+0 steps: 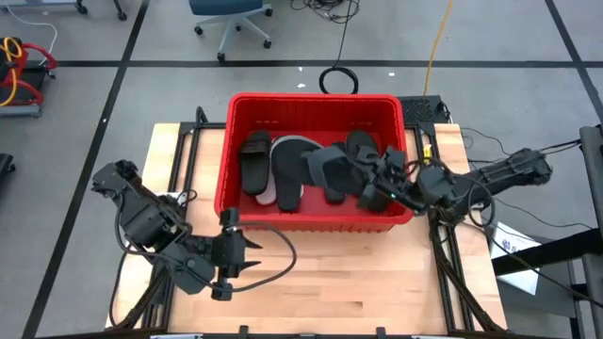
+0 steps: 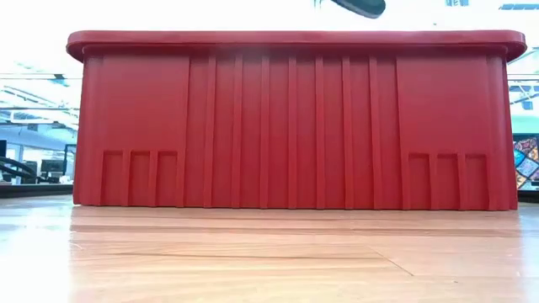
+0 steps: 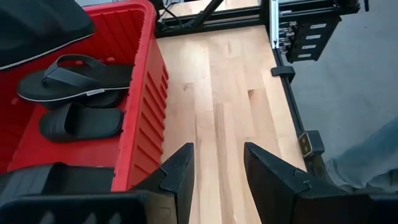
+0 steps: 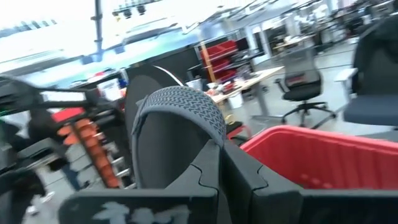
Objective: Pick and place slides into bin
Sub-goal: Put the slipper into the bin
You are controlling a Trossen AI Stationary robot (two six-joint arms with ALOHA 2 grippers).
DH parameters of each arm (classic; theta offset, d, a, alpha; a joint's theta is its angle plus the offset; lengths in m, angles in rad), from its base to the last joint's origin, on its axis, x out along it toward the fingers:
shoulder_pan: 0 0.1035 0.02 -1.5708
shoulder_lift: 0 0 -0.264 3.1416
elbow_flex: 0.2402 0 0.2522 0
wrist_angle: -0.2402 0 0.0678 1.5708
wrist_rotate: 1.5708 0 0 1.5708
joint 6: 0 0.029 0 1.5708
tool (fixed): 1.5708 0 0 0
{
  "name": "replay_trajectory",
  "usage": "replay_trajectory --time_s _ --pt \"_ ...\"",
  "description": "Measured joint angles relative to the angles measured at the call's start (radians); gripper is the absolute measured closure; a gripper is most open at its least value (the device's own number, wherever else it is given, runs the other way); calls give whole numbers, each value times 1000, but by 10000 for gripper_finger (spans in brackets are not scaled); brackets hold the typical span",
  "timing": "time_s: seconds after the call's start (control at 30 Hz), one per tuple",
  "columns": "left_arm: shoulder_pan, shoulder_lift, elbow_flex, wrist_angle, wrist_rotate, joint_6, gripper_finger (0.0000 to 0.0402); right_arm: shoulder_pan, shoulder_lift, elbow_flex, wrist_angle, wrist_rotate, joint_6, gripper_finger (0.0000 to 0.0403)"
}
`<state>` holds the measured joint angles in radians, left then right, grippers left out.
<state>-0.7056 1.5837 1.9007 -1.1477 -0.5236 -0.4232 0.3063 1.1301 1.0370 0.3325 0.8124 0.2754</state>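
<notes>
The red bin (image 1: 232,151) stands at the table's middle and holds several black slides (image 1: 256,160) and a white one (image 1: 300,142). A thong flip-flop (image 3: 74,78) and a wide-strap slide (image 3: 81,121) show inside it in the left wrist view. My right gripper (image 1: 377,186) is over the bin's right part, shut on a black slide (image 4: 177,106) with a ribbed strap. A dark tip (image 2: 358,7) of that slide shows above the bin's rim in the low view. My left gripper (image 3: 217,168) is open and empty over the bare table, by the bin's near left corner. My right gripper pinches the black slide between its two fingers at the side where the ribbed strap meets the sole (image 4: 214,138). It reaches in from the table's right side. The slide stands on edge, strap arching up past the fingers, lifted clear above the bin's inside.
Bare wooden table (image 1: 330,282) lies in front of the bin. Black frame rails (image 3: 280,37) run along the table's edges. Cables and a chair (image 1: 231,19) are on the floor beyond the far edge.
</notes>
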Motion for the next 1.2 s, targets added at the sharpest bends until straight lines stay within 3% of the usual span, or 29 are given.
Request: replay_trajectory --time_s 0.2,0.53,0.8,0.93,1.2 --pt "29 0 0 0 -3 3 263 -80 0 0 -1 0 -27 403" --pt "74 0 0 -1 -107 52 263 -155 0 -12 0 1 30 403" --pt "122 -9 0 -16 -116 259 263 -157 14 -139 11 255 300 403" --pt "149 -38 0 -17 -115 319 263 -157 35 -220 140 368 377 403" --pt "212 -56 0 -15 -115 353 263 -162 108 -311 346 448 497 403"
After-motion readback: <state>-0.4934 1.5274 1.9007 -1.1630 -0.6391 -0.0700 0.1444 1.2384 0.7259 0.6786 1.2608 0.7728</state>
